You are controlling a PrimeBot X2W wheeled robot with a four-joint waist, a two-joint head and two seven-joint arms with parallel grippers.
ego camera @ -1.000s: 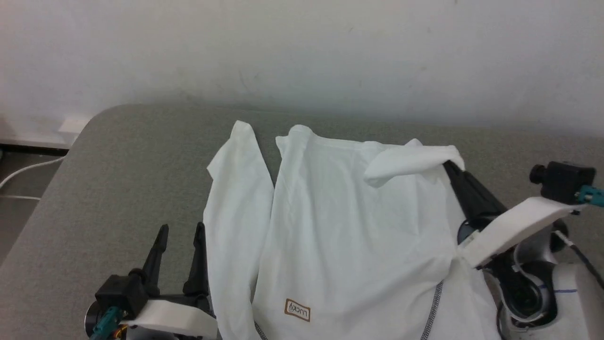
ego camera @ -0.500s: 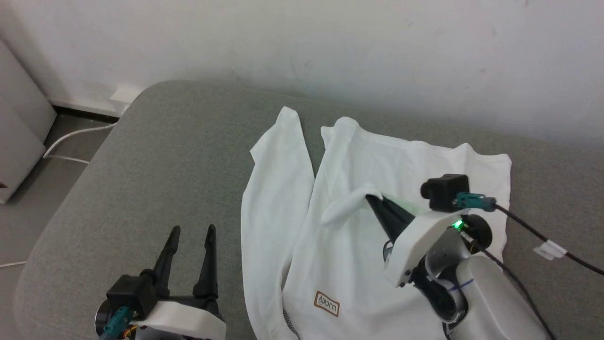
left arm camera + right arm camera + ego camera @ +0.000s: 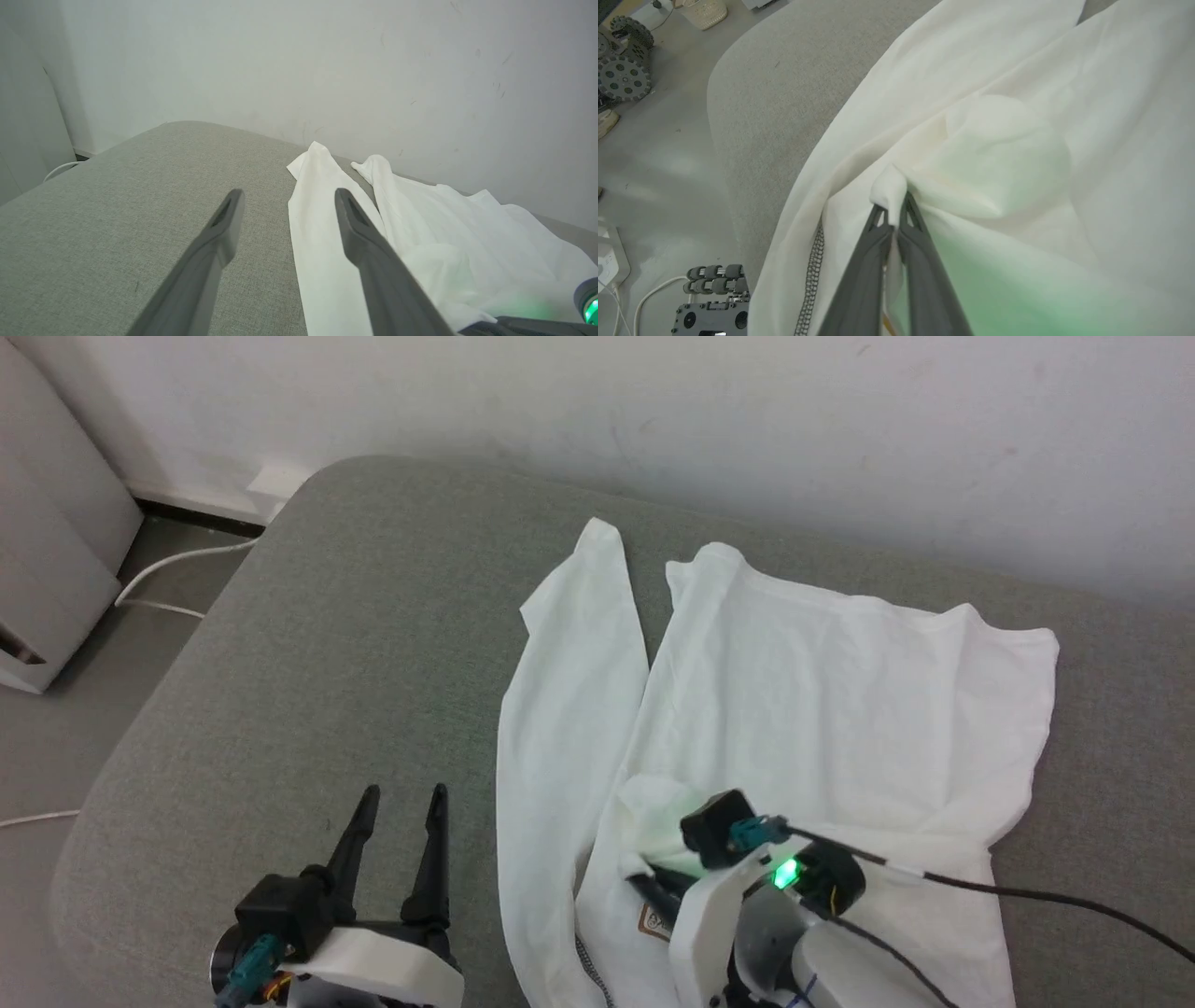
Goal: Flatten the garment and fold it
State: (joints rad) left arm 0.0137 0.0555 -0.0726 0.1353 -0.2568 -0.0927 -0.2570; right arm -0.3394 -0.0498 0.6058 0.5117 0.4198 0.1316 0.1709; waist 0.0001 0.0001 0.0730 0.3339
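Cloth sat nipped between the pressed-together fingers of the right gripper (image 3: 891, 215), which held a small pinch of the garment (image 3: 822, 691) low over the shirt's body, just beside the logo patch (image 3: 651, 922). The left gripper (image 3: 403, 793) hung over the grey cushion (image 3: 327, 644) with its jaws spread wide and nothing in them, just to the left of the shirt.

The white garment lay across the cushion near the wall (image 3: 653, 411), its body spread broadly with only soft wrinkles, and one sleeve (image 3: 569, 709) stretched alongside on the left. Flattening therefore looked largely done. Folding appeared only begun: a rounded flap of fabric rested on the lower body where the right gripper gripped it, while the left sleeve was not yet turned in and no fold of the body itself was evident.

Several details were hard to read. The right arm covered most of the logo patch and part of the hem, and the shirt's near edge ran off the bottom of the head view. Whether the pinched piece was a cuff or another part of the shirt could not be told. A green glow from the arm tinted the cloth, and a run of zigzag stitching (image 3: 810, 275) showed along one edge.
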